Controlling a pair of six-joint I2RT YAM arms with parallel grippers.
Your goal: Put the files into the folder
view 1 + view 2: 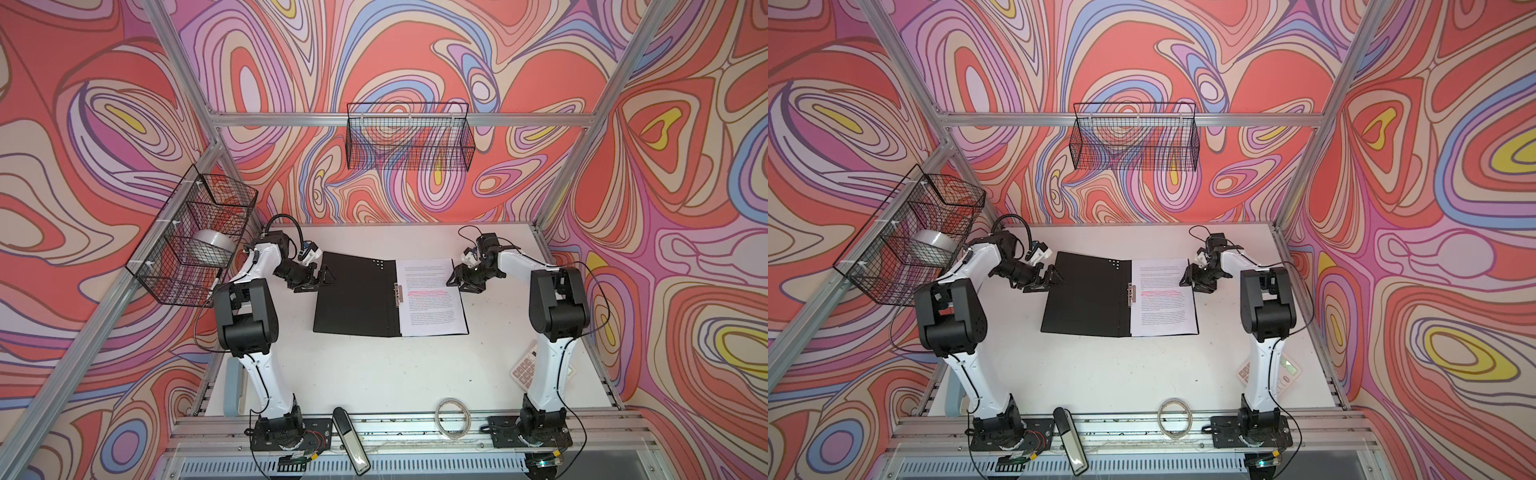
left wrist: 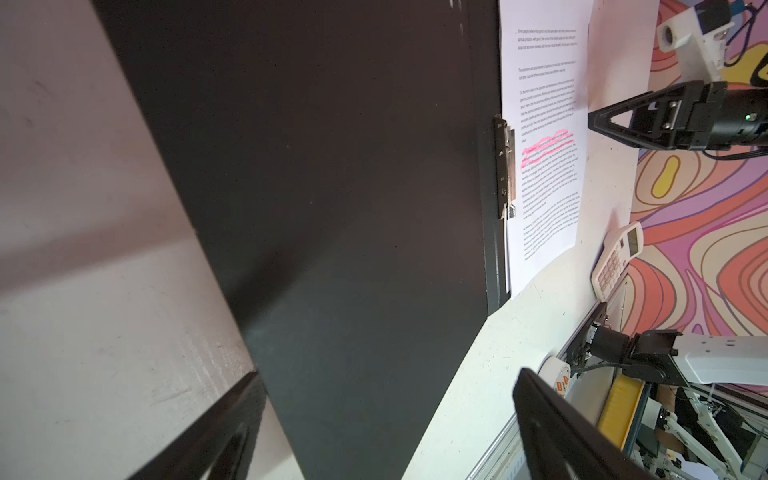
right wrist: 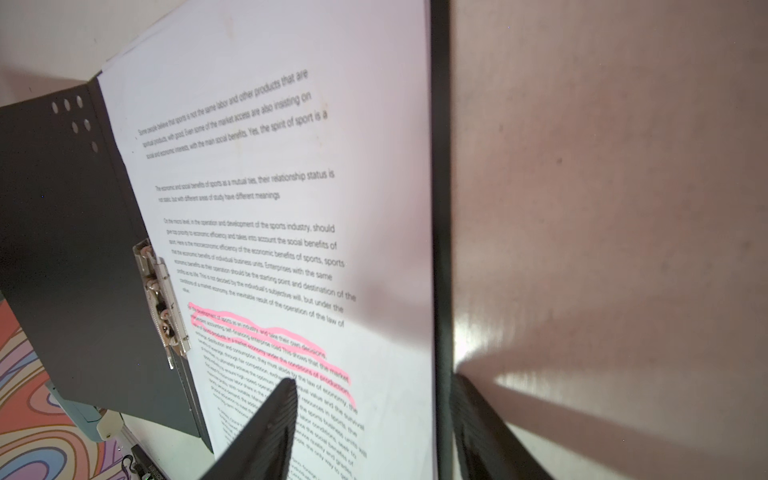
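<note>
The folder [image 1: 353,295] [image 1: 1084,295] lies open flat on the white table, black inside up, with a metal clip [image 1: 398,294] at its spine. The files [image 1: 432,299] [image 1: 1163,299], white printed sheets with a pink highlighted line, rest on its right half. My left gripper [image 1: 326,279] [image 2: 388,374] hangs open at the folder's [image 2: 332,166] left edge, holding nothing. My right gripper [image 1: 453,279] [image 3: 374,378] is open at the right edge. One finger is over the files [image 3: 291,208] and the other is beyond the folder's black border [image 3: 440,208].
A white calculator [image 1: 524,368] lies by the right arm. A tape ring [image 1: 453,417] and a stapler [image 1: 351,440] sit at the table's front rail. A wire basket [image 1: 195,237] with a tape roll hangs on the left, and another basket [image 1: 409,141] on the back wall.
</note>
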